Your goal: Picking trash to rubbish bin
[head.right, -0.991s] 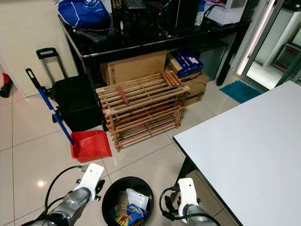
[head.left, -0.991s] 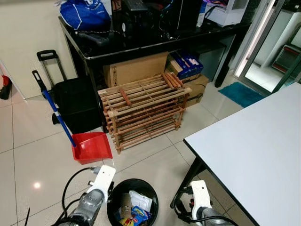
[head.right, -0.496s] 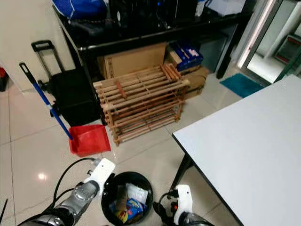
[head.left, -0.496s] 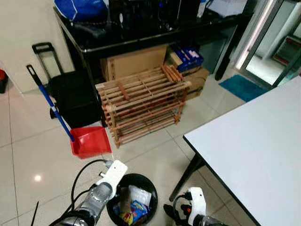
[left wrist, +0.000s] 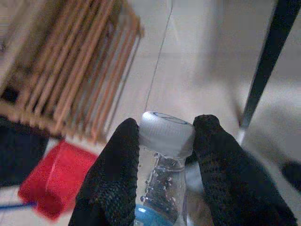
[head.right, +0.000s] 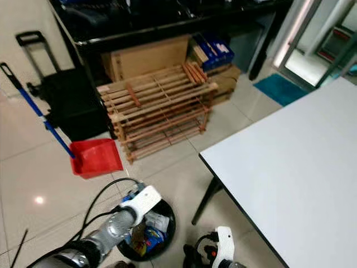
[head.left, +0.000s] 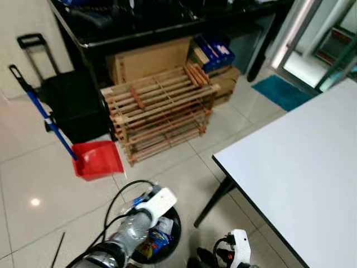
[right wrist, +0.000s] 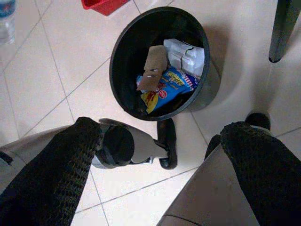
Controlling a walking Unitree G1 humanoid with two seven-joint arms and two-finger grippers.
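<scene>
Here your left gripper (left wrist: 160, 136) has its two black, mesh-textured fingers (left wrist: 115, 174) pressed against either side of a clear plastic bottle (left wrist: 162, 188), pinching it just under its pale, round screw cap; you can see droplets inside the clear wall and a blue band lower down. From the head camera, your silver left arm (head.left: 131, 231) reaches forward over the near-left rim of the rubbish bin (head.left: 170, 240), a round black bin standing on the glossy, pale tiled floor (head.left: 33, 173).

Your right gripper (right wrist: 160, 155) hangs low at the near right with its fingers (right wrist: 56, 165) spread wide, touching nothing. Between them, in the right wrist view, you look down into the bin, where a brown scrap of cardboard (right wrist: 151, 66), a white packet (right wrist: 188, 54) and a bright blue-and-yellow wrapper (right wrist: 167, 87) lie together.

Farther off stands a slatted wooden rack (head.left: 156, 109) of pale bars, with cardboard boxes (head.left: 148, 58) behind it under a dark, glossy desk (head.left: 111, 33). To the left of the rack a red plastic dustpan (head.left: 97, 159) rests on the tiles with its blue handle tilted up and to the left, and a black wheeled case (head.left: 67, 106) sits behind it. At the right you have the smooth white top of a second desk (head.left: 301, 167) on thin black legs, and a teal mat (head.left: 279, 92) lies on the floor beyond it.
</scene>
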